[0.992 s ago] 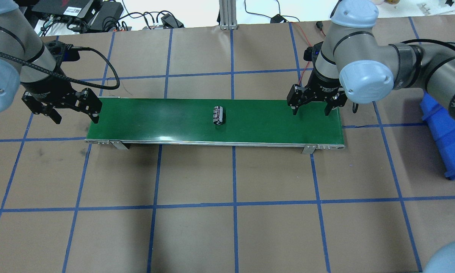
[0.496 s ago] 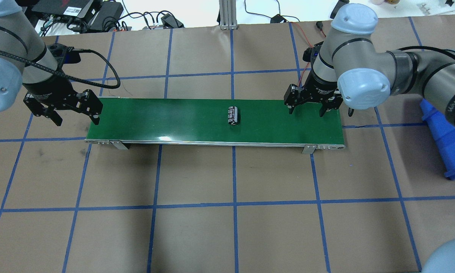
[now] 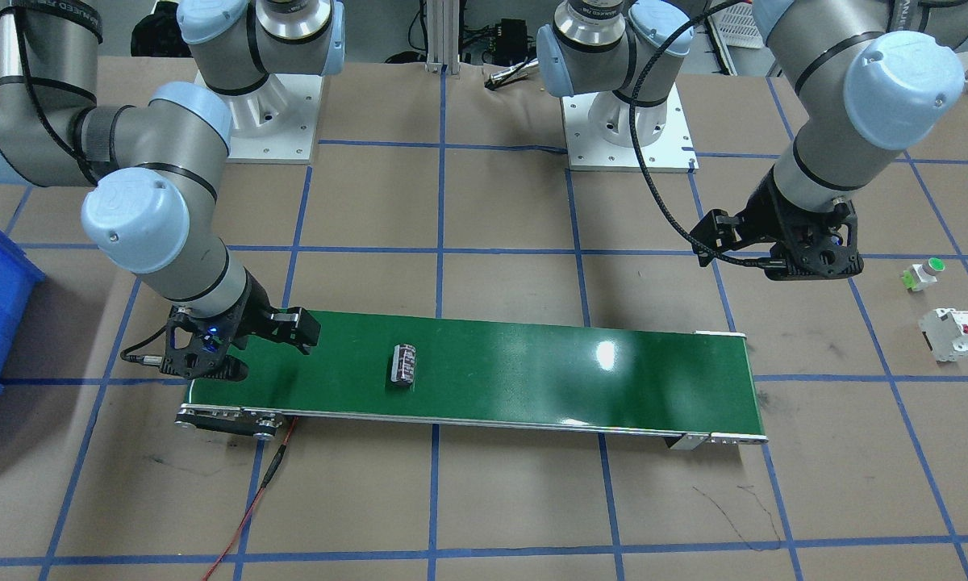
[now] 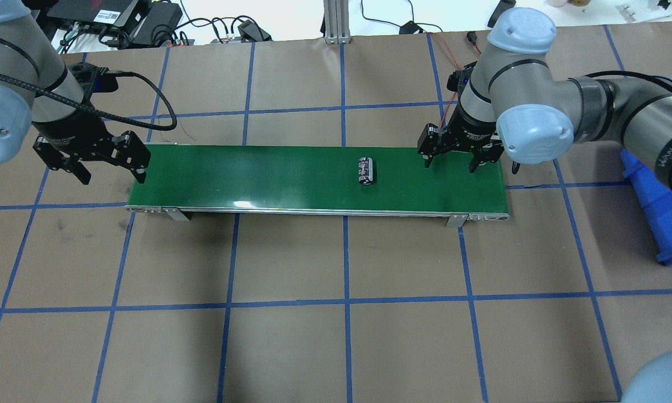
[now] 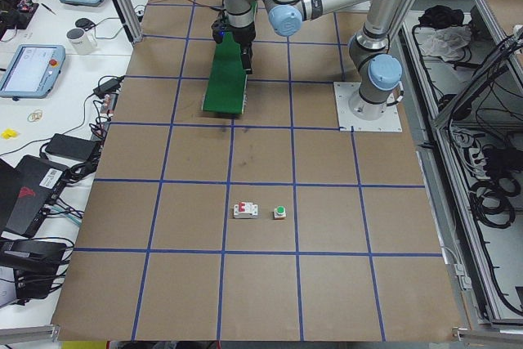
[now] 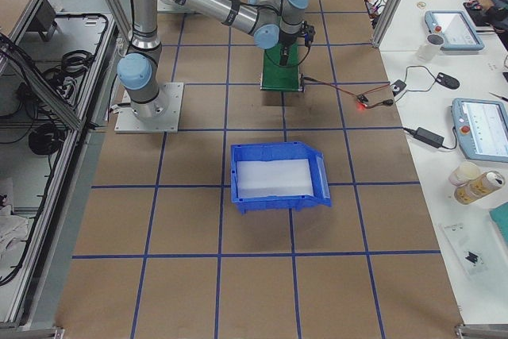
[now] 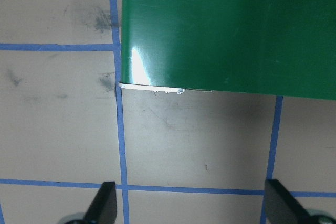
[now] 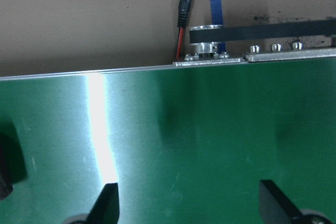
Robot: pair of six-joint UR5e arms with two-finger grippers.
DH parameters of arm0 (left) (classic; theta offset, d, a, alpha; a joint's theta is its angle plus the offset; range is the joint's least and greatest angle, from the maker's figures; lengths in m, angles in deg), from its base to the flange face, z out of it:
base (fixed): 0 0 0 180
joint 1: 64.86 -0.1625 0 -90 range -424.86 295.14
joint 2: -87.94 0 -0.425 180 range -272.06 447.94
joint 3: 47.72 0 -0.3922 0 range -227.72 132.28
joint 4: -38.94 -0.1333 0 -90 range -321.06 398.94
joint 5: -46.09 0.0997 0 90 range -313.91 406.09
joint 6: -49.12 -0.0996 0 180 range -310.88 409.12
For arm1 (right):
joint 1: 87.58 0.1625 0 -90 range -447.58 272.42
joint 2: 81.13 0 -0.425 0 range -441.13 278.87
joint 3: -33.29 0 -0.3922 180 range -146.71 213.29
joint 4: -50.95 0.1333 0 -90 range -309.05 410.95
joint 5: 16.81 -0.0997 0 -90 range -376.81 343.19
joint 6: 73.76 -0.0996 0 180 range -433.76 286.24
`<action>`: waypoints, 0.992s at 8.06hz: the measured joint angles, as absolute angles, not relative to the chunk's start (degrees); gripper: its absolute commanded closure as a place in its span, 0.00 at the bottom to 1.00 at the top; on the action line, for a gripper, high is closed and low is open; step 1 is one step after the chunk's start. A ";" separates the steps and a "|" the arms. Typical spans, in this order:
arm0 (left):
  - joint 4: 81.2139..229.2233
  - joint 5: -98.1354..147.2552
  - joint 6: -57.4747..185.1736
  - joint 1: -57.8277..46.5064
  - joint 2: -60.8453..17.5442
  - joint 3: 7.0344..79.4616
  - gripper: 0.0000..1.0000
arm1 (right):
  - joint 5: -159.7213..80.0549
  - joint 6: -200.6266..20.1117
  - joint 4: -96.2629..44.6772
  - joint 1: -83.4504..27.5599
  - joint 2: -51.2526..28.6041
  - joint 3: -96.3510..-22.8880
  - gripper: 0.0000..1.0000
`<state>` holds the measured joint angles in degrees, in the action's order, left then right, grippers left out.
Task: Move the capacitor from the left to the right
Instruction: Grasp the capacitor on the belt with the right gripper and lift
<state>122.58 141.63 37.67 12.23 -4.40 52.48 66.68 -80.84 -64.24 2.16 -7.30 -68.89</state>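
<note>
A blue-taped brown counter [image 4: 285, 263] carries a green conveyor belt [image 4: 257, 173]. The capacitor [image 4: 366, 170] lies right of centre, bare belt between it and the right tool [image 4: 448, 165], poised open above the belt's right end. The left tool [image 4: 113, 178] hangs open off the left end, with a circuit breaker [image 3: 950, 332] and a push button [image 3: 924, 273] nearby.

You've got the capacitor [image 4: 366, 171] on the belt [image 4: 257, 173], right of its middle | right gripper [image 4: 449, 166] over belt's right end, near capacitor | left gripper [image 4: 113, 179] just off belt's left end | bin [image 4: 658, 212] farther right
</note>
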 measured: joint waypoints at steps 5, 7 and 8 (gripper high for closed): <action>122.18 141.63 37.50 12.30 -2.87 52.47 0.00 | 66.53 -81.12 -65.56 3.90 -7.43 -68.93 0.08; 122.17 141.63 37.99 12.36 -2.65 52.47 0.00 | 66.51 -81.56 -66.72 4.75 -7.83 -68.93 0.08; 122.17 141.63 38.07 12.37 -2.56 52.47 0.00 | 66.52 -81.72 -67.28 5.11 -8.16 -68.93 0.11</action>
